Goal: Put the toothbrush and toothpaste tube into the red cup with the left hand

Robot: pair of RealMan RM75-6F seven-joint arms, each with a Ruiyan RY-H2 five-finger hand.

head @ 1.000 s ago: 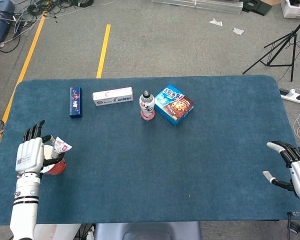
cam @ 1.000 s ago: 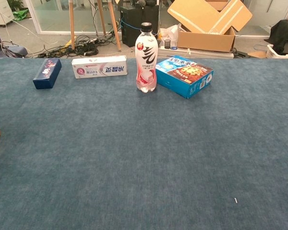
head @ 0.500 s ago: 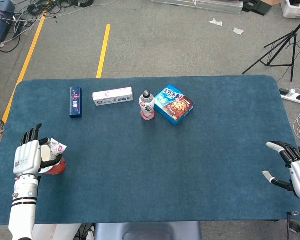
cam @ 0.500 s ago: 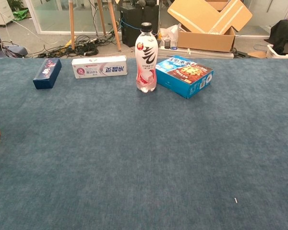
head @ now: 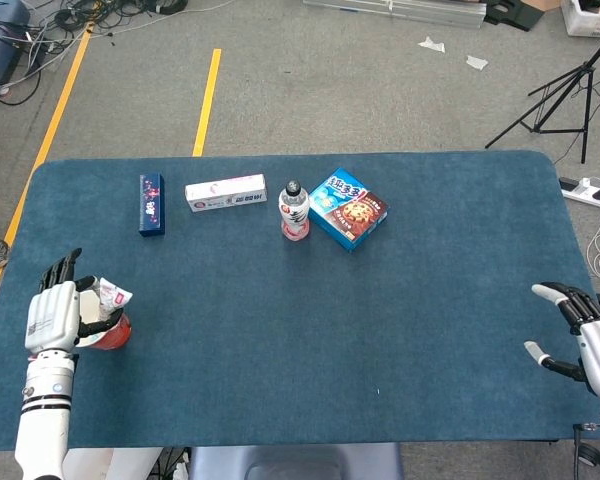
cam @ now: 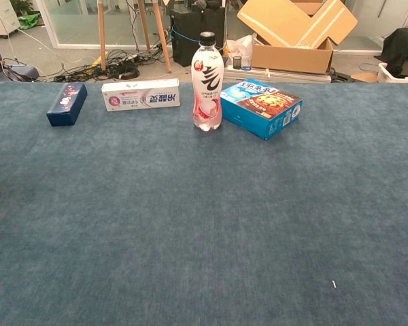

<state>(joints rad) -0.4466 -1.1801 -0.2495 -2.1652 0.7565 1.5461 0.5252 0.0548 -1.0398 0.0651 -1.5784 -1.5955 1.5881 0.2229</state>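
The table [head: 430, 300] wears a deep blue-green felt, and at its nine o'clock edge the white left hand with black fingers holds a white toothpaste tube [head: 114, 295] with pink print over the red cup; the right hand [head: 590, 345] at four o'clock is likewise white and black. Toward twelve o'clock sit a navy box [cam: 66, 103] speckled with pink, a white toothpaste carton [cam: 141, 94] with a pink end and dark lettering, a clear bottle [cam: 207, 81] with a black cap and a pink-and-white label bearing a bold black character, and a bright blue biscuit box [cam: 261, 106] with a brown panel picturing cookies. Beyond the table's eleven o'clock side the grey floor [head: 310, 90] carries two yellow lines [head: 207, 100].
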